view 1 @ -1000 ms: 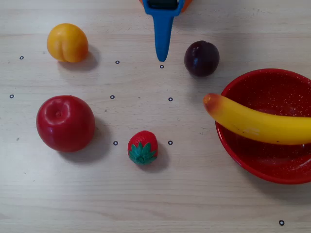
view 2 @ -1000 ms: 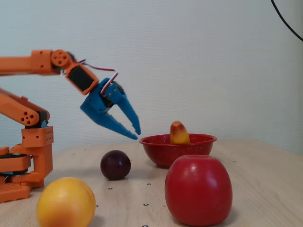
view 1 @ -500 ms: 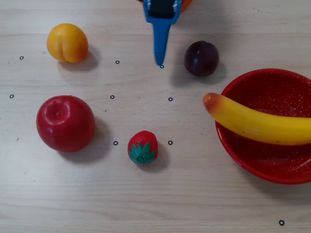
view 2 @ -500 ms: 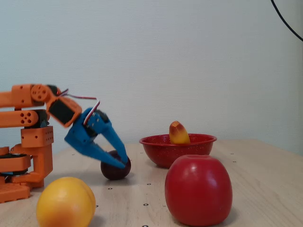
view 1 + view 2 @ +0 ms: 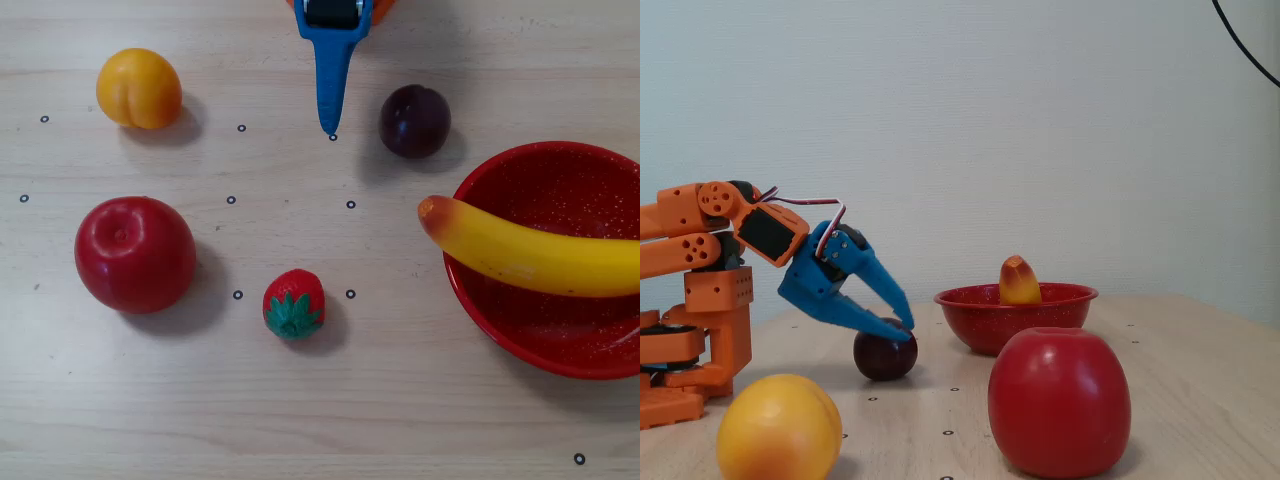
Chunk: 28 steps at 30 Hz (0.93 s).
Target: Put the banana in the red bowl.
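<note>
the banana [image 5: 530,255] lies across the red bowl [image 5: 560,330], its tip over the left rim. the claw [image 5: 902,327], nearly closed and empty, could bump the plum [image 5: 414,120].

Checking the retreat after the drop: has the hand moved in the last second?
Yes. In the fixed view the hand has dropped and pulled back from beside the red bowl to the plum.
</note>
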### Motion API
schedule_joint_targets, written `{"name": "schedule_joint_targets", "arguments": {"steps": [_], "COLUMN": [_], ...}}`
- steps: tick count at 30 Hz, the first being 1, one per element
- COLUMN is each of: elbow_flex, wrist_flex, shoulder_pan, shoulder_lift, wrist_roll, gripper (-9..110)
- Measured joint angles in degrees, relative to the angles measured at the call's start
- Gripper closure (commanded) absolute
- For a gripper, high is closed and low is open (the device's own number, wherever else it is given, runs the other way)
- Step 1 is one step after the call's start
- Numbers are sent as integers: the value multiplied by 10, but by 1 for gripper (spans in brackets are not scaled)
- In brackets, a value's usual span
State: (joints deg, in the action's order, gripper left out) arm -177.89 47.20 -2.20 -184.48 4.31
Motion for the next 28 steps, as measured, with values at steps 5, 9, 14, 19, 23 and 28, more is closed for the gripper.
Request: {"name": "schedule_joint_targets", "arguments": {"steps": [5,9,14,19,23,28], "elbow_flex": [0,0,0,0,0,0], "wrist_flex": [33,33,33,33,33,33], "shoulder_pan": [0,0,0,0,0,0], "shoulder_lift": [0,0,0,0,0,0], "wrist_roll": [-13,-24,-25,-25,-25,-25], "gripper": [101,101,101,101,101,101]}}
